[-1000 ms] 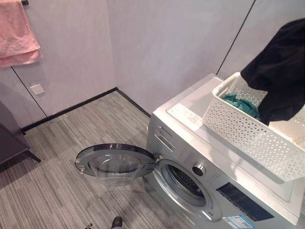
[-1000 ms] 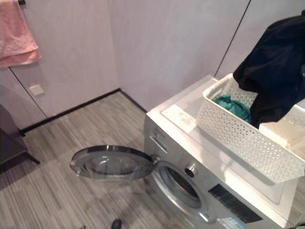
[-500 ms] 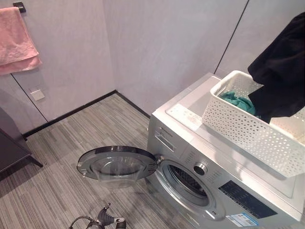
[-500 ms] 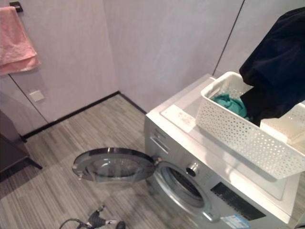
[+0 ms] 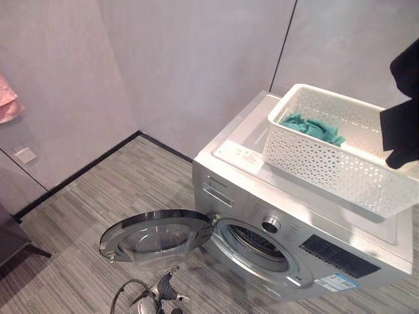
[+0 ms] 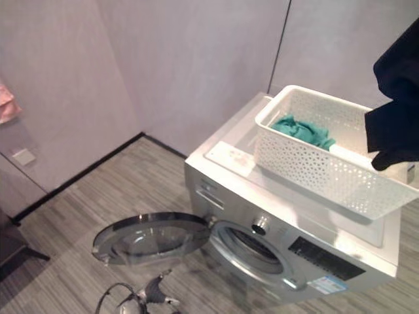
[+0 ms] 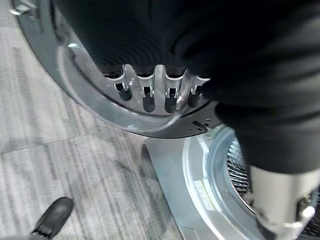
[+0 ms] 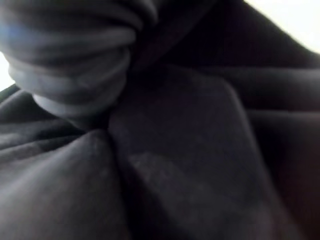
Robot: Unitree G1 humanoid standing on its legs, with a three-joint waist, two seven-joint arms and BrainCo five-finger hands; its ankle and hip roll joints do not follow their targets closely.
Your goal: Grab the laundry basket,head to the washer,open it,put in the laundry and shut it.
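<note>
Dark garment (image 5: 404, 111) lifted higher than a second ago, now clear of basket (image 5: 314, 163) on washer (image 5: 288, 229); teal cloth (image 5: 311, 125) left inside. Door (image 5: 154, 235) open. Right hand (image 8: 75, 60) buried in fabric, grip unreadable. Left hand (image 7: 155, 85) fingers spread, empty. Next: drum.

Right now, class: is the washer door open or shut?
Open: the door hangs swung out over the floor, and the drum opening shows.

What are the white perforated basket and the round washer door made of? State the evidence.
White perforated laundry basket: apparently rigid matte plastic, judging by its moulded grid of holes. Round washer door: seemingly clear glass or plastic bowl in a shiny metallic-looking ring; the floor shows through it.
</note>
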